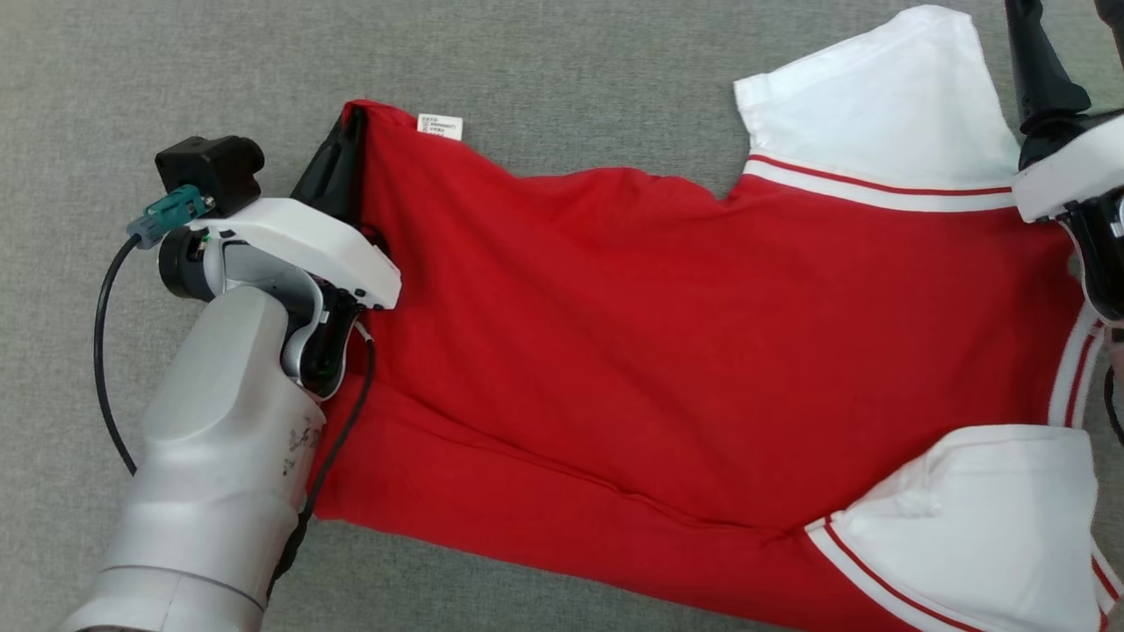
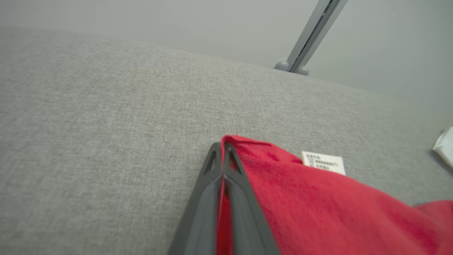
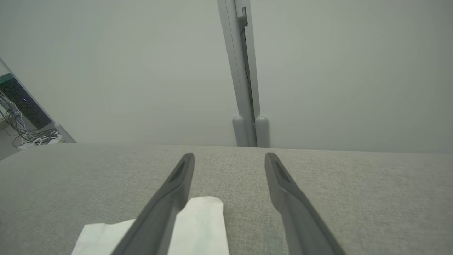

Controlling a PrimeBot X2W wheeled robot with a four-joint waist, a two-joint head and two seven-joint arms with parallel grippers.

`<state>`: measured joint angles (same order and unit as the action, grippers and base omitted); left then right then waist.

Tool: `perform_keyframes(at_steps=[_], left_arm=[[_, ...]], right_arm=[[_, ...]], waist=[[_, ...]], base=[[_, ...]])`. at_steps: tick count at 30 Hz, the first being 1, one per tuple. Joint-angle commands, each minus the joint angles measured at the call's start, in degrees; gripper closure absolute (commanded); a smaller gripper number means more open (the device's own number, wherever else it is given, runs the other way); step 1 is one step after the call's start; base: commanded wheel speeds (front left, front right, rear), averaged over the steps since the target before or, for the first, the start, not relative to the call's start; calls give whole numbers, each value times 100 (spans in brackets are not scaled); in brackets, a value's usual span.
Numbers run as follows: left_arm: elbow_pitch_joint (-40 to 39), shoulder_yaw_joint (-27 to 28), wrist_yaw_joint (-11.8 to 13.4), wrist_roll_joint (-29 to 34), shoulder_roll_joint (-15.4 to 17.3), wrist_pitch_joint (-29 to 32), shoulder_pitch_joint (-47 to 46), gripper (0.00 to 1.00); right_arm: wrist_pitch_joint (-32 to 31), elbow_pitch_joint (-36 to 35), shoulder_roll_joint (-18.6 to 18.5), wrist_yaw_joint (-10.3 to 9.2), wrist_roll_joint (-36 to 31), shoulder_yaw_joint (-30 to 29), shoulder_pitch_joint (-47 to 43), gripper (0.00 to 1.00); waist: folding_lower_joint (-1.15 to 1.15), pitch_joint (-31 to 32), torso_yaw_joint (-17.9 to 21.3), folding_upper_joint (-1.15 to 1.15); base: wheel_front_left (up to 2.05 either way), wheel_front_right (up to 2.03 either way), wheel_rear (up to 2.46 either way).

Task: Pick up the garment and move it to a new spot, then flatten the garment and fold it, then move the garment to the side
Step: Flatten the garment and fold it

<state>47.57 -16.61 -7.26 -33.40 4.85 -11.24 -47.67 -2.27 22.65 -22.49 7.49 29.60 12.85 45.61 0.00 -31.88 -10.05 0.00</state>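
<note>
Garment [image 1: 615, 351] lay spread on the grey surface [image 1: 527, 53]. Left gripper [image 2: 222, 150] pinched its hem corner [image 2: 244, 143], probably to pull it flat; right gripper [image 3: 230, 159] stood spread over the white sleeve [image 3: 201, 226], holding nothing.

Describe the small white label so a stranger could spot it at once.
A red shirt with white sleeves lies on the grey fabric surface. Beside the corner pinched by the left claw sits the label: a tiny white printed rectangle, far smaller than the sleeves.
</note>
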Motion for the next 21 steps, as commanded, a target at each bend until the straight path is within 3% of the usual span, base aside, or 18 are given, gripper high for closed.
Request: perform_keyframes(at_steps=[1, 8, 9, 10, 11, 15, 21], left_arm=[[98, -49, -14, -67, -27, -41, -70, 100], [341, -284, -17, -273, -109, -174, -153, 100], [364, -314, -18, -296, -113, -197, -157, 100], [376, -346, -18, -334, -118, -206, -154, 100], [376, -371, -19, -383, -118, -222, -147, 100], [293, -415, -19, -587, -84, -247, -75, 100], [82, -524, -20, -858, 238, -271, 78, 100]], right_arm=[[-78, 224, -92, 0, 71, 129, 173, 0], [-540, 1181, -317, 0, 347, 1019, 660, 0], [-615, 1244, -331, 0, 413, 1136, 685, 26], [-666, 1295, -356, 0, 464, 1242, 720, 60], [-687, 1322, -381, 0, 535, 1330, 757, 100], [-508, 1263, -488, 0, 657, 1497, 851, 100], [190, 1005, -651, -1, 873, 1492, 743, 100]], waist=[[0, -153, -194, 0], [0, -134, -271, 0], [0, -117, -260, 0], [0, -101, -248, 0], [0, -84, -235, 0], [0, -4, -194, 0], [0, 223, -90, 0]], base=[[0, 0, 0], [0, 0, 0], [0, 0, 0], [0, 0, 0], [0, 0, 0], [0, 0, 0], [0, 0, 0]])
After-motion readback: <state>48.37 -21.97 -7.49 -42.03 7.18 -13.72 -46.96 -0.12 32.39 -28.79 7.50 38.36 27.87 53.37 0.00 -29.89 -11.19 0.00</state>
